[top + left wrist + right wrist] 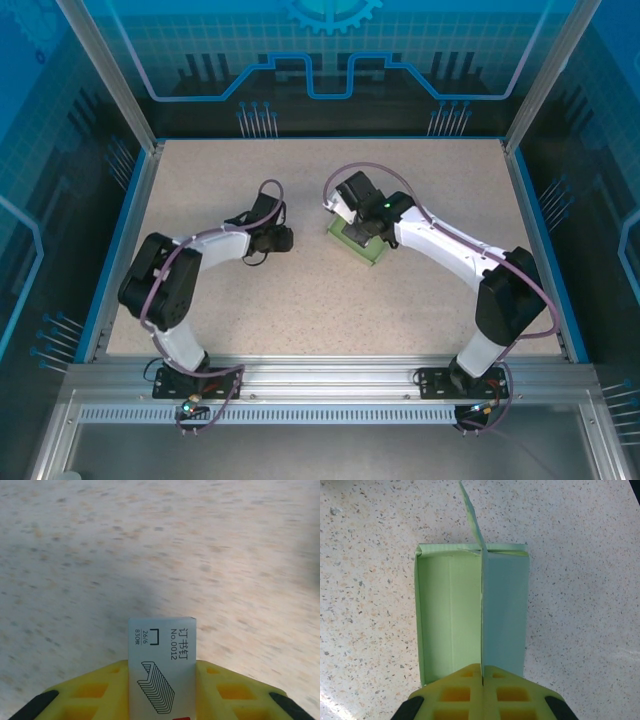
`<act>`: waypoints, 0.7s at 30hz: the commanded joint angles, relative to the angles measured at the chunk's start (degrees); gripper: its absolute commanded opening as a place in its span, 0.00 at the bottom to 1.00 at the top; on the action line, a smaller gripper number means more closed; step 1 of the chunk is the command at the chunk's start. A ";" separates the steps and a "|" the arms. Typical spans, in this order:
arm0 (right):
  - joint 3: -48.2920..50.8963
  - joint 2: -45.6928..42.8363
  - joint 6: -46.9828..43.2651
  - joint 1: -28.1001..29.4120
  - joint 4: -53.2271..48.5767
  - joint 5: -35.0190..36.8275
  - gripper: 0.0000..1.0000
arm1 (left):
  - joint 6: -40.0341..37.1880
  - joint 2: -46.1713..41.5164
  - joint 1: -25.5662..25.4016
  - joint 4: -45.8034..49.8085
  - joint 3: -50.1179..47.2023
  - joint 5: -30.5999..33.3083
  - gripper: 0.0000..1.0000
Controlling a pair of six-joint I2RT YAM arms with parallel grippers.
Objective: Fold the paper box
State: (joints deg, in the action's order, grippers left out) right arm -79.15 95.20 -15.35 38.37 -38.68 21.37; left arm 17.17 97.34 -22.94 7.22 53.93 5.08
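- Lying on the speckled tabletop point(300, 320), right of centre and under the right arm's wrist: the paper box point(362, 243) point(450, 615), pale green.
- Seen from the right wrist as open on top, with lighter green inside the left half and a bluish-green panel across the right half. One flap stands tilted at the far end.
- Right jaws pressed together on a thin upright card wall along the middle of the paper box, yellow fingers point(455, 692) on either side of its near edge.
- Left jaws clamped on a small white staple box point(161, 665), yellow fingers point(95, 695) flush against both its sides, the printed staple drawing facing the camera.
- Left arm's wrist just left of the tabletop's centre, apart from the paper box.
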 commanded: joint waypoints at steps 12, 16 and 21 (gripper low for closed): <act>-1.58 1.04 1.12 -1.13 -1.98 -2.03 0.01 | 20.70 -7.16 -13.61 -33.37 -9.54 -7.77 0.29; -1.44 0.78 1.08 -1.19 -1.81 -1.87 0.01 | 24.53 -4.43 -15.93 -40.69 -10.69 -5.58 0.29; -1.19 0.78 1.26 -1.19 -1.51 -1.94 0.01 | 27.92 0.61 -18.04 -50.06 -11.36 -2.25 0.30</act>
State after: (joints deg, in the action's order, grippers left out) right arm -79.42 95.90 -14.98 37.80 -39.44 20.32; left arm 41.10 95.35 -40.03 -32.95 43.44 0.01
